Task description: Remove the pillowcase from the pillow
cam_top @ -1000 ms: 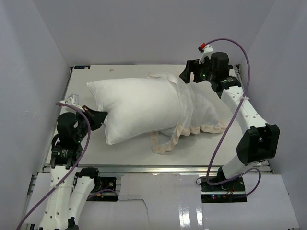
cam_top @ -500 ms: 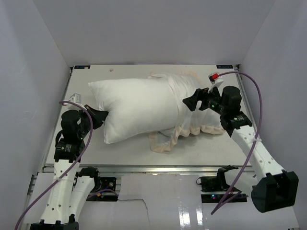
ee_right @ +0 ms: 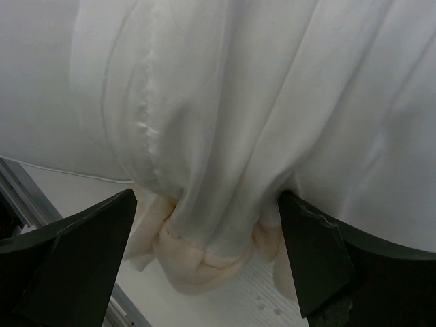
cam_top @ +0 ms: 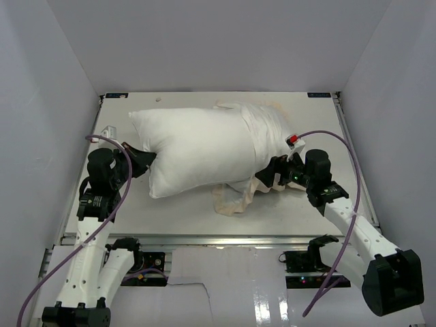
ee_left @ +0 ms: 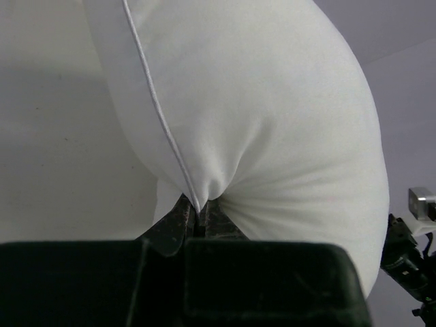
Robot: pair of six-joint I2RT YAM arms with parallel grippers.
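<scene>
Pillowcase [cam_top: 269, 129] sits bunched over the right end of the pillow [cam_top: 194, 150], which lies across the table [cam_top: 177, 212], w/ the cream frill [cam_top: 228, 204] spilling at the near edge. Left gripper [cam_top: 144, 163] pinches the middle of the pillow's left end seam, fingers pressed together. Right gripper [cam_top: 271, 176] hangs w/ fingers spread wide either side of the gathered cloth, not closed on it. Likely risks: the right gripper bites too deep & catches pillow plus cover, so both drag together; or it takes only frill, which may slip. The left gripper's small seam pinch could pull loose under tension.
</scene>
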